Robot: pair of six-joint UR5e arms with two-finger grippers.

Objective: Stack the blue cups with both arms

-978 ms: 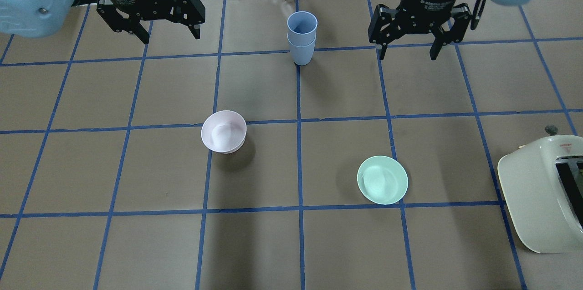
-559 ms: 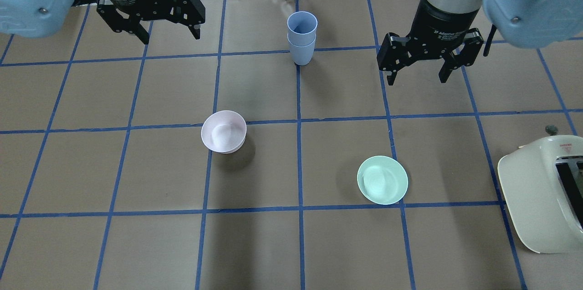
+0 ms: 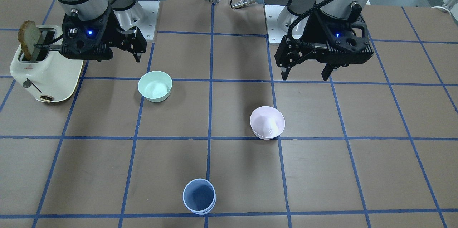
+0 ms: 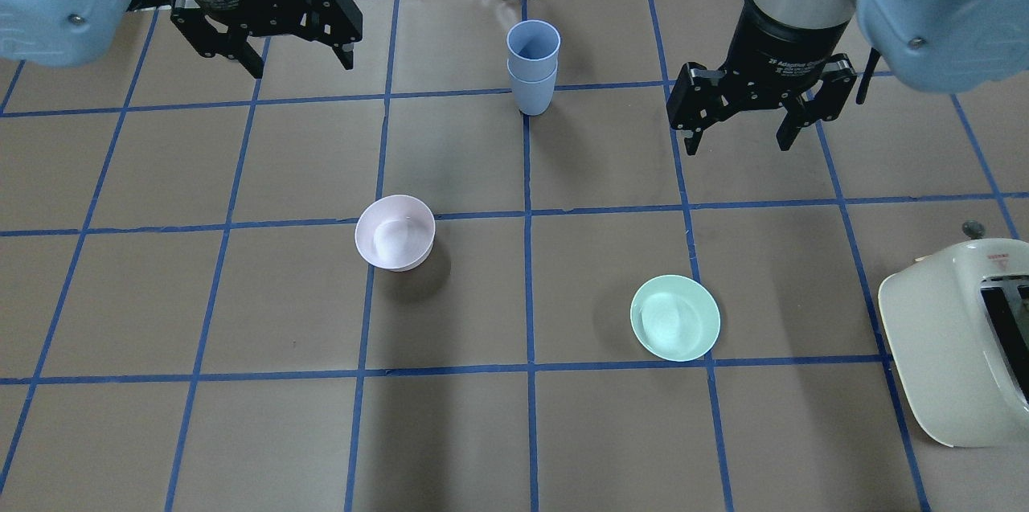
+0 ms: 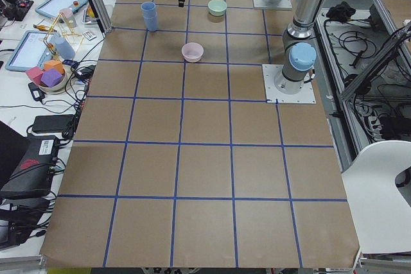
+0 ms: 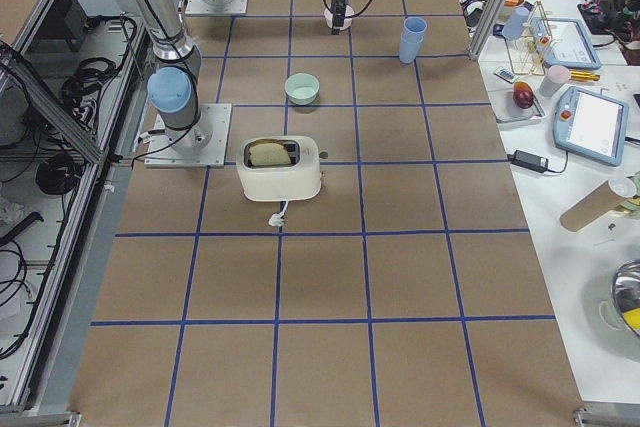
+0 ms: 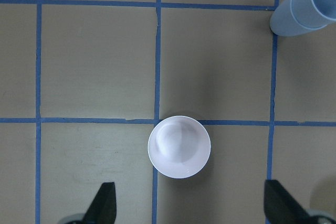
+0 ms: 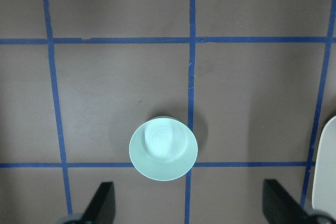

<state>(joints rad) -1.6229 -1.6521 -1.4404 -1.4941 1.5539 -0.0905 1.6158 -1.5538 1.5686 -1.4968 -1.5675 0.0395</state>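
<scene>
The two blue cups (image 4: 532, 66) stand nested in one upright stack at the far middle of the table; the stack also shows in the front view (image 3: 199, 196) and at the top right of the left wrist view (image 7: 307, 6). My left gripper (image 4: 302, 62) is open and empty, held above the table well to the left of the stack. My right gripper (image 4: 736, 144) is open and empty, held above the table to the right of the stack and a little nearer to me. Neither gripper touches the cups.
A pale pink bowl (image 4: 395, 231) sits left of centre, below my left gripper's camera (image 7: 179, 146). A mint-green bowl (image 4: 674, 317) sits right of centre, also in the right wrist view (image 8: 163, 148). A cream toaster (image 4: 957, 343) with bread stands at the right edge.
My right gripper has moved back from the table's far edge toward me and slightly to the right, still open. The left gripper and the cup stack have not moved.
</scene>
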